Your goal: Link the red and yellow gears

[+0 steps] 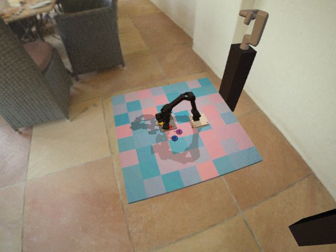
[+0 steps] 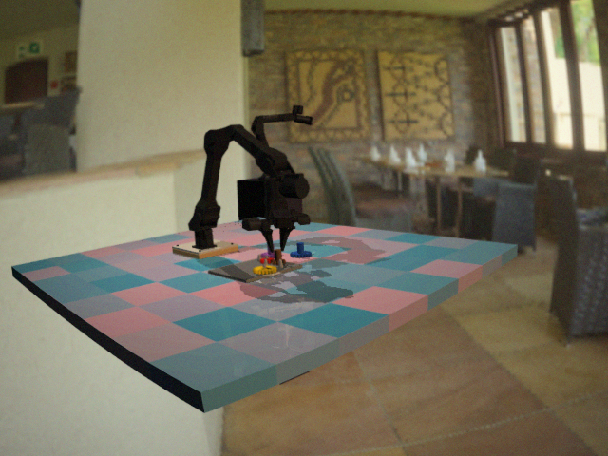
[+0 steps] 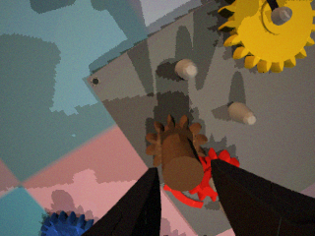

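My gripper (image 3: 184, 171) (image 2: 276, 249) is open, its fingertips on either side of the brown gear's handle (image 3: 183, 173) (image 2: 277, 256) with small gaps. The brown gear (image 3: 169, 129) is on the grey board (image 3: 290, 143) (image 2: 229, 273), beside the red gear (image 3: 224, 159) (image 1: 170, 126); their teeth are close or meshing. Its peg is hidden, and I cannot tell whether it sits fully flat. The yellow gear (image 3: 271, 46) (image 2: 265, 270) is farther across the board. Two bare pegs (image 3: 187, 69) (image 3: 242, 113) stand between. The blue gear (image 1: 174, 138) (image 2: 300, 254) and purple gear (image 1: 179, 131) stand on the table.
The arm's wooden base plate (image 1: 200, 124) (image 2: 193, 253) is beside the board. The table (image 1: 149, 163) (image 2: 225, 324) has a pink, teal and lilac checkered top. A dark pedestal (image 1: 235, 78) with another brown arm (image 1: 260, 28) stands beyond the table's edge.
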Robot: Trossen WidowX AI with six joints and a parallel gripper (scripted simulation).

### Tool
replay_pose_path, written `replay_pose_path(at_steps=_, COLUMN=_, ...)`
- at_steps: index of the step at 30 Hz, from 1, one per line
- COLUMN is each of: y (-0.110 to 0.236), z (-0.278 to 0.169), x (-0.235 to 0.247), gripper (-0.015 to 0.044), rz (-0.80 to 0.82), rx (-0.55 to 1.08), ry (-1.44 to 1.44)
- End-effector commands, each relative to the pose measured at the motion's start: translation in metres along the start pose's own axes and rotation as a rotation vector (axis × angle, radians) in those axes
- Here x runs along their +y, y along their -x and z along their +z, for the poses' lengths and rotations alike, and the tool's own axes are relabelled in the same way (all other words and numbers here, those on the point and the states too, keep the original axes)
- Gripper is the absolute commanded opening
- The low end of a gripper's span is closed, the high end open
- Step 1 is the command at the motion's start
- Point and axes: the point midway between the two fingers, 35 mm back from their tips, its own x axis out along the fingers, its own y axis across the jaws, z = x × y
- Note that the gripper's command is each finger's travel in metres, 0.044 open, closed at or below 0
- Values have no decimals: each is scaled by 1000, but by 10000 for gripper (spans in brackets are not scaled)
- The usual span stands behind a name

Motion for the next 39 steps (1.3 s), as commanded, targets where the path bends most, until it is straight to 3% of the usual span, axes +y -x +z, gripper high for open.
replay_pose_path(at_steps=1, y=15, z=2, x=1, gripper=140, rz=5, rx=-9, ry=-40)
replay_pose_path(at_steps=7, y=44, z=1, x=1, gripper=140, rz=6, rx=-8, ry=-108)
replay_pose_path(at_steps=10, y=34, z=-12, x=21, gripper=219, rz=5, rx=-5, ry=73)
replay_pose_path(at_steps=17, y=35, z=-82, x=104, gripper=403, rz=15, rx=-6, ry=805)
replay_pose_path(at_steps=19, y=36, z=-89, x=111, gripper=440, rz=16, rx=-7, ry=874)
replay_pose_path(at_steps=39, y=4, z=-90, x=112, gripper=440, rz=16, rx=-6, ry=874)
